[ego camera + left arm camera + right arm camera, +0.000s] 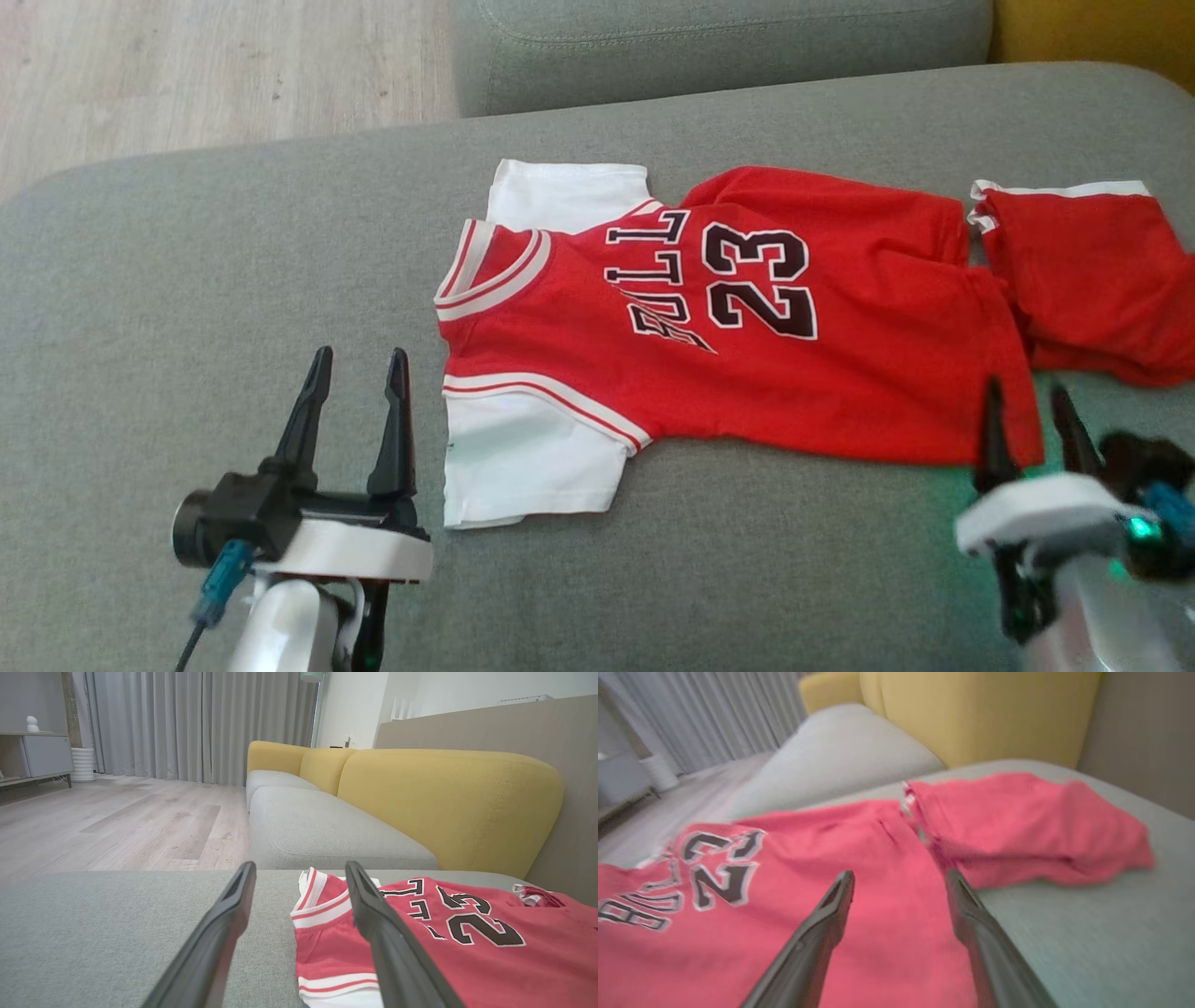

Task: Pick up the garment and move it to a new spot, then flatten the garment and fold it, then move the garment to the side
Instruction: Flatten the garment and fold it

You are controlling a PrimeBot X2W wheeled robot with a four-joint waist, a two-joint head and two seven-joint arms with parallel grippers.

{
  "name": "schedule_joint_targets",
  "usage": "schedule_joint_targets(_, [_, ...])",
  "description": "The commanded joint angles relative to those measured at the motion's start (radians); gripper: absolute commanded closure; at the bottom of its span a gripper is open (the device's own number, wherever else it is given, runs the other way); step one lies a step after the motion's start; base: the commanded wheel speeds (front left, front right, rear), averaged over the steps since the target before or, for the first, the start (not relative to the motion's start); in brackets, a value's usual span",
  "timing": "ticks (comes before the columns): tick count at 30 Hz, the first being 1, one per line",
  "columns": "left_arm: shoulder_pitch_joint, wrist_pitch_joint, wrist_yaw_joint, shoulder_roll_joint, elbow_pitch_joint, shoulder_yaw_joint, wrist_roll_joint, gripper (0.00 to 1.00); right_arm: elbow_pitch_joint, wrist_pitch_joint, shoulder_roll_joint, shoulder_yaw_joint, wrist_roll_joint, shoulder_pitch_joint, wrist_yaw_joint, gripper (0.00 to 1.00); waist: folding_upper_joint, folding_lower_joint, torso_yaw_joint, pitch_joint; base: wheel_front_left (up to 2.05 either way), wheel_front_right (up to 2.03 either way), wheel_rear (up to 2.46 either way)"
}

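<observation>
Left pincer apart and empty, raised at lower left of head view, fingers pointing up that view, just beside the near white sleeve. Seen from left wrist: held low over grey sofa cushion, collar ahead. Right pincer also apart, nothing clamped, poised at near hem corner; contact with cloth not determinable, right wrist view blurred. Red jersey spread front-up on cushion, collar and white sleeves toward robot's left, hem toward right; number 23 and black lettering showing, creased near hem. Red shorts, white-trimmed, rumpled, abutting hem.
</observation>
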Motion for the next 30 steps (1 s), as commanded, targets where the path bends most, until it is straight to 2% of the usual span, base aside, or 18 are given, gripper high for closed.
schedule_joint_targets(1, [-0.020,-0.005,-0.007,0.002,-0.031,0.027,-0.011,0.00,-0.073,-0.012,-0.004,0.068,0.021,-0.027,-0.001,0.00,0.0000,0.0001,-0.001,-0.002,0.00,0.00,0.00])
schedule_joint_targets(5, [-0.014,-0.005,-0.009,0.002,-0.032,0.025,-0.022,0.00,-0.257,-0.014,-0.004,0.176,0.101,0.014,-0.001,0.00,0.0000,0.0001,0.001,-0.010,0.00,0.00,0.00])
schedule_joint_targets(10, [-0.010,-0.005,-0.010,0.001,-0.035,0.017,-0.043,0.00,-0.399,-0.015,-0.004,0.220,0.101,0.083,-0.001,0.00,0.0000,0.0001,0.011,-0.016,0.00,0.00,0.00])
schedule_joint_targets(17, [-0.004,-0.005,-0.011,0.001,-0.021,-0.006,-0.072,0.00,-0.430,-0.015,-0.004,0.218,0.093,0.114,-0.001,0.00,0.0000,0.0001,0.025,-0.016,0.00,0.00,0.00])
schedule_joint_targets(19, [0.001,0.004,-0.013,0.001,0.034,-0.041,-0.086,0.00,-0.434,-0.015,-0.004,0.215,0.091,0.115,-0.001,0.00,0.0000,0.0001,0.028,-0.015,0.00,0.00,0.00])
schedule_joint_targets(23, [-0.002,0.103,-0.016,0.009,0.140,-0.091,-0.081,0.00,-0.439,-0.015,-0.004,0.218,0.089,0.117,-0.001,0.00,0.0000,0.0001,0.026,-0.012,0.00,0.00,0.00])
schedule_joint_targets(30, [-0.033,0.190,-0.013,0.008,0.257,-0.104,-0.109,0.00,-0.436,-0.015,-0.004,0.225,0.094,0.113,-0.001,0.00,0.0000,0.0001,0.008,0.017,0.00,0.00,0.00])
